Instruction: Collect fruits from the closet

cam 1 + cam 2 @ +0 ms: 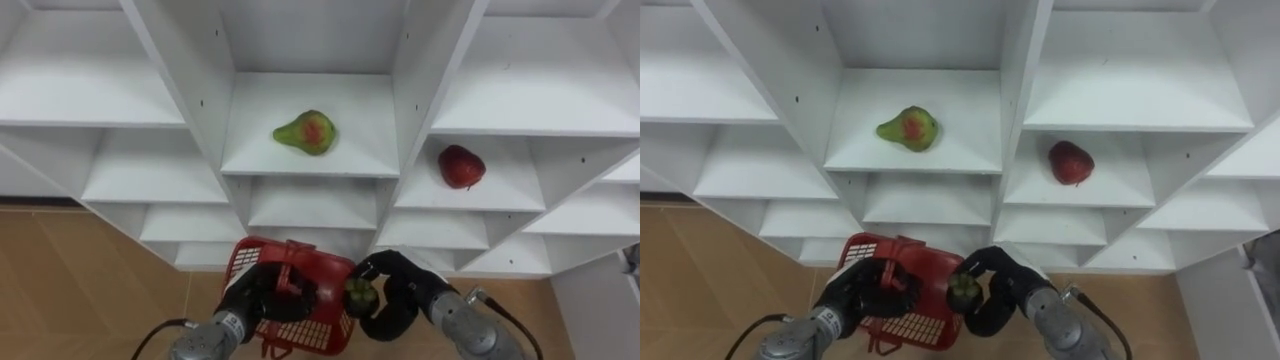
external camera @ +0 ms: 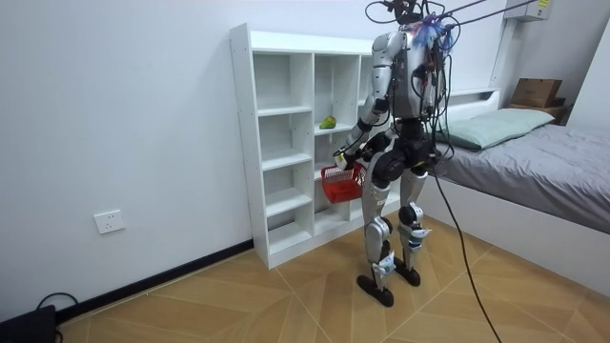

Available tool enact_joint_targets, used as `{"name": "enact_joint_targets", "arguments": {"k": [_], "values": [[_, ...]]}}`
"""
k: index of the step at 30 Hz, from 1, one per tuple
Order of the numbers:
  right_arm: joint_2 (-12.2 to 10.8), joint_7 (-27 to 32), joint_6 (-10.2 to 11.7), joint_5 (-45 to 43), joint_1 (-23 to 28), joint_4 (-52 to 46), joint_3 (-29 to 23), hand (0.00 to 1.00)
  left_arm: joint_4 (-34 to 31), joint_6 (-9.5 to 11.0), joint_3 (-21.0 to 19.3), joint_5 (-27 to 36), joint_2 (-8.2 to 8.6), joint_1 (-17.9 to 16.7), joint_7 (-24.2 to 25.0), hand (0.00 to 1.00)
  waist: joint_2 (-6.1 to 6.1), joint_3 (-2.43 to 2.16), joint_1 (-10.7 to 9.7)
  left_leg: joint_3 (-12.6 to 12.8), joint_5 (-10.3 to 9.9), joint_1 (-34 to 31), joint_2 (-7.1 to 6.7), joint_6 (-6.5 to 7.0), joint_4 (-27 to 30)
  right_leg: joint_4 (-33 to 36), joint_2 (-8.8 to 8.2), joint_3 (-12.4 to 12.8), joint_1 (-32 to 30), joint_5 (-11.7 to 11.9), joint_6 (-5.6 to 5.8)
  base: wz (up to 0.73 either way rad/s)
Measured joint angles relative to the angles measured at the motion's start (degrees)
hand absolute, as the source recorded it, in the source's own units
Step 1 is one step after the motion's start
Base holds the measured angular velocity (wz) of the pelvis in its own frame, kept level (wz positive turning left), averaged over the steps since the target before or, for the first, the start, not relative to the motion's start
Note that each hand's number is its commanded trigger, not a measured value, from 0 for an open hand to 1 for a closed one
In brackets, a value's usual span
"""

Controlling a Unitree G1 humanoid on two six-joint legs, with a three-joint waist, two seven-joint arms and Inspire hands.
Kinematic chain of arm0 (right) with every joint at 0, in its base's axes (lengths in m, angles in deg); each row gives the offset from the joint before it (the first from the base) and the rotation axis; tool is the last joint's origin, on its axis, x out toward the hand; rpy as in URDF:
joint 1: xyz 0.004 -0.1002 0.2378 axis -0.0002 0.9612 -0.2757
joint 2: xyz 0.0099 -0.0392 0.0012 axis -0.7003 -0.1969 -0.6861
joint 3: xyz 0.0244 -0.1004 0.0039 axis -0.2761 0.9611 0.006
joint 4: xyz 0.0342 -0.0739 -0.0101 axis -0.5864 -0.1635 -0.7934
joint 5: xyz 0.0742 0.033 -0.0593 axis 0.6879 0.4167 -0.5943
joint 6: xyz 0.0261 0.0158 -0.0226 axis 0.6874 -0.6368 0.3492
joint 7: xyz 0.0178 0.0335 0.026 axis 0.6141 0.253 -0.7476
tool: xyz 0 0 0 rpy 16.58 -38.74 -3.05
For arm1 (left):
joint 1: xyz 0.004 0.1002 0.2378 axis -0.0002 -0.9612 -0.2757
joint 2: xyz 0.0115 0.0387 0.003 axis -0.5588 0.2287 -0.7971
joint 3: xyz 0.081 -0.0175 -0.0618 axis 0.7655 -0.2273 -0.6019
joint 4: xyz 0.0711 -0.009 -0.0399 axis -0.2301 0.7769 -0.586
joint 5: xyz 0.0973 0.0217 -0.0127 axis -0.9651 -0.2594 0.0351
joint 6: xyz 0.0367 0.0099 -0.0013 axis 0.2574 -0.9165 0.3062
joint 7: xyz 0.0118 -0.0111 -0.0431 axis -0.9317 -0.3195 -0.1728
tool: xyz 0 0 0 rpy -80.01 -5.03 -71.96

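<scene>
A green pear with a red blush [image 1: 306, 132] lies on the middle shelf of the white closet [image 1: 410, 90]. A red fruit [image 1: 461, 166] rests on a lower shelf to its right. Below, my left hand [image 1: 262, 298] is curled round the handle of a red mesh basket [image 1: 254, 253]. At the basket's right edge, my right hand [image 1: 402, 296] is shut on a small dark green fruit [image 1: 360, 296]. In the room view I stand upright facing the closet [image 2: 286, 143], with the basket [image 2: 340, 184] at hip height and the pear [image 2: 327, 122] at waist height.
The closet's other compartments [image 1: 90, 90] hold nothing. Wooden floor [image 1: 80, 290] lies below the shelves. A bed [image 2: 534, 162] stands close behind me on the room view's right. A wall socket [image 2: 111, 222] sits low on the wall.
</scene>
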Motion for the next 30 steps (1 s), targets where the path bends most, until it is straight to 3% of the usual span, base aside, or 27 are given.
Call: {"name": "enact_joint_targets", "arguments": {"k": [7, 14, 30], "values": [[-0.3, -0.6, 0.0, 0.0, -0.1, -0.6, 0.9, 1.00, -1.0, 0.0, 0.4, 0.0, 0.15, 0.0, 0.1, 1.00, 0.22, 0.03, 0.0, 0.0, 0.0, -0.2, -0.01, 0.00, 0.1, 0.0, 0.00, -0.1, -0.1, 0.0, 0.00, 0.00], [-1.2, -0.6, 0.0, 0.1, -0.2, -0.5, 1.8, 1.00, -0.8, -0.1, 0.4, 0.0, 0.21, 0.0, 0.1, 1.00, 1.22, -0.08, 0.0, -0.1, 0.0, -1.0, -0.06, 0.00, 0.1, 0.6, -0.08, -0.5, -1.1, 0.0, -0.01, 0.00], [-2.3, -0.6, -0.1, -1.1, -0.4, 2.1, 2.4, 1.00, -0.7, -0.1, 3.2, -0.1, 0.33, -0.2, 0.1, 1.00, 0.80, 0.15, -0.3, 0.1, 0.4, -1.0, -0.84, 0.57, 0.1, 2.1, -0.98, 0.1, -1.9, -0.5, 0.36, 0.00]]}}
